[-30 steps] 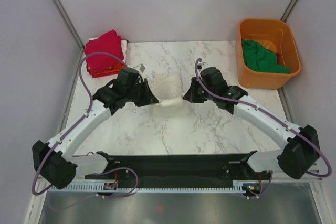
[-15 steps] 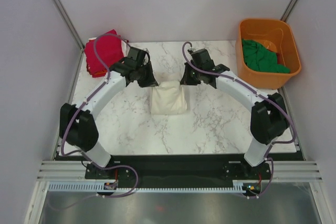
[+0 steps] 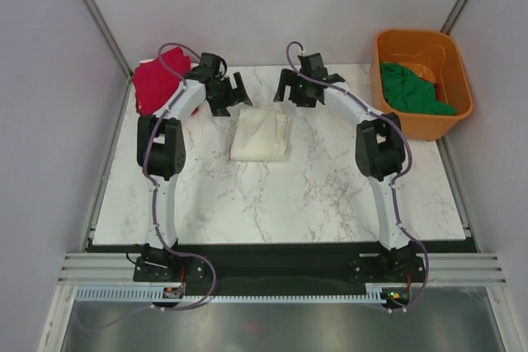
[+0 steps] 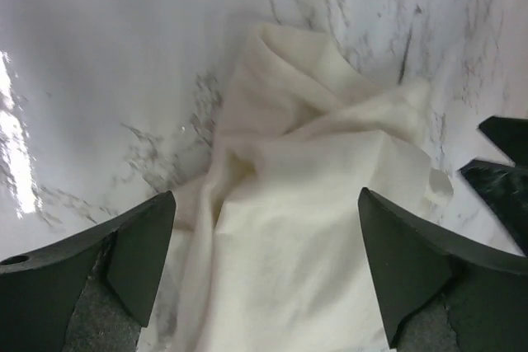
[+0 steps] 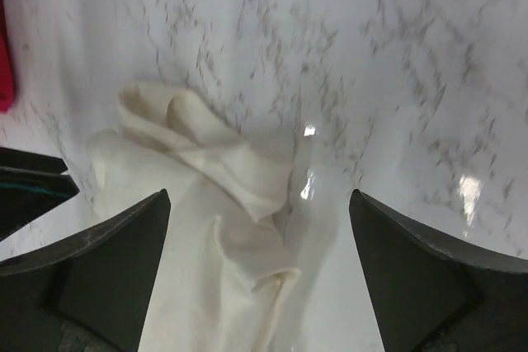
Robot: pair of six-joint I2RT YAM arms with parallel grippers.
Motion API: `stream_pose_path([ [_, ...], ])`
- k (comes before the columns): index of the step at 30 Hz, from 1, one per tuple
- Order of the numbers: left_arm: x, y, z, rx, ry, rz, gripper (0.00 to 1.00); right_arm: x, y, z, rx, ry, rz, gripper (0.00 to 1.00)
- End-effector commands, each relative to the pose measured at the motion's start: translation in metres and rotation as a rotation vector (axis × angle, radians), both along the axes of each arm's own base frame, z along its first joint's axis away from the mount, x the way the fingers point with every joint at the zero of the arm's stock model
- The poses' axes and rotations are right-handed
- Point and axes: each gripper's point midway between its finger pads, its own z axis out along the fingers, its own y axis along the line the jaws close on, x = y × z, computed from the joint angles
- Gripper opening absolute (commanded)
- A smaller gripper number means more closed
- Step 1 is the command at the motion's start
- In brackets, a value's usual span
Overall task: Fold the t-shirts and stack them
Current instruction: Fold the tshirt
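Over the last second both arms have stretched from the middle of the white marble-patterned surface (image 3: 330,195) toward its far side. The left hand (image 3: 239,95) and right hand (image 3: 285,91), earlier drawn together on the bunched cream-white cloth t-shirt (image 3: 261,135), now stand apart, fingers spread, over its far edge. The shirt has gone from a pinched lump to a folded rectangle lying flat.

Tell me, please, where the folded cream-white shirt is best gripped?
Probably grip the cream-white shirt at its two far corners, descending from above with the left gripper and right gripper. It lies flat on the table, but that far edge bunches into raised folds.
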Motion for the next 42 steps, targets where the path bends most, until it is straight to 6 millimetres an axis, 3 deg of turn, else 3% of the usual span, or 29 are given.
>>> stream_pose_path([
  [1,0.027,0.011,0.037,-0.07,-0.077,-0.015,1.0,0.046,-0.02,0.045,0.046,-0.097,-0.037,0.98],
  [4,0.025,0.015,0.081,-0.05,-0.177,-0.026,1.0,0.041,-0.027,0.09,0.062,-0.178,-0.034,0.98],
  [5,0.021,0.016,0.105,-0.048,-0.229,-0.042,1.0,0.031,-0.024,0.082,0.076,-0.175,-0.008,0.98],
  [6,0.019,0.019,0.114,-0.035,-0.249,-0.034,1.0,0.023,-0.019,0.089,0.093,-0.195,0.01,0.98],
  [7,0.012,0.021,0.113,-0.022,-0.24,-0.029,1.0,0.016,-0.015,0.126,0.132,-0.287,0.029,0.98],
  [8,0.004,0.023,0.133,-0.016,-0.276,-0.02,1.0,-0.003,-0.009,0.108,0.155,-0.244,0.076,0.98],
  [9,0.0,0.025,0.134,-0.005,-0.281,-0.014,1.0,-0.016,-0.002,0.127,0.196,-0.275,0.106,0.97],
  [10,-0.007,0.02,0.127,-0.006,-0.275,-0.03,0.99,-0.022,0.005,0.13,0.24,-0.289,0.14,0.94],
  [12,-0.018,0.005,0.133,-0.032,-0.305,-0.082,0.95,-0.05,0.022,0.115,0.335,-0.215,0.248,0.78],
  [13,-0.027,-0.009,0.118,-0.04,-0.276,-0.119,0.93,-0.053,0.027,0.111,0.38,-0.19,0.254,0.69],
  [14,-0.027,-0.019,0.115,-0.056,-0.283,-0.14,0.89,-0.057,0.03,0.102,0.41,-0.157,0.267,0.52],
  [17,-0.029,-0.043,0.076,-0.083,-0.197,-0.173,0.79,-0.058,0.046,0.077,0.486,-0.062,0.296,0.28],
  [18,-0.028,-0.046,0.068,-0.093,-0.178,-0.176,0.77,-0.056,0.048,0.056,0.488,-0.01,0.295,0.25],
  [20,-0.023,-0.048,0.045,-0.096,-0.133,-0.162,0.73,-0.052,0.051,0.044,0.486,0.02,0.287,0.21],
  [21,-0.019,-0.048,0.041,-0.093,-0.13,-0.158,0.73,-0.05,0.05,0.026,0.473,0.049,0.276,0.2],
  [23,-0.016,-0.049,0.023,-0.083,-0.105,-0.152,0.72,-0.045,0.05,0.014,0.453,0.065,0.27,0.18],
  [24,-0.014,-0.049,0.019,-0.081,-0.099,-0.151,0.71,-0.044,0.05,-0.003,0.443,0.095,0.263,0.18],
  [29,-0.011,-0.043,-0.009,-0.033,-0.062,-0.123,0.7,-0.026,0.046,-0.038,0.392,0.119,0.235,0.17],
  [36,0.002,-0.023,-0.05,0.051,-0.026,-0.072,0.66,-0.005,0.035,-0.041,0.428,0.113,0.226,0.2],
  [42,0.007,-0.005,-0.076,0.108,0.004,-0.033,0.65,0.015,0.018,-0.031,0.464,0.068,0.242,0.29],
])
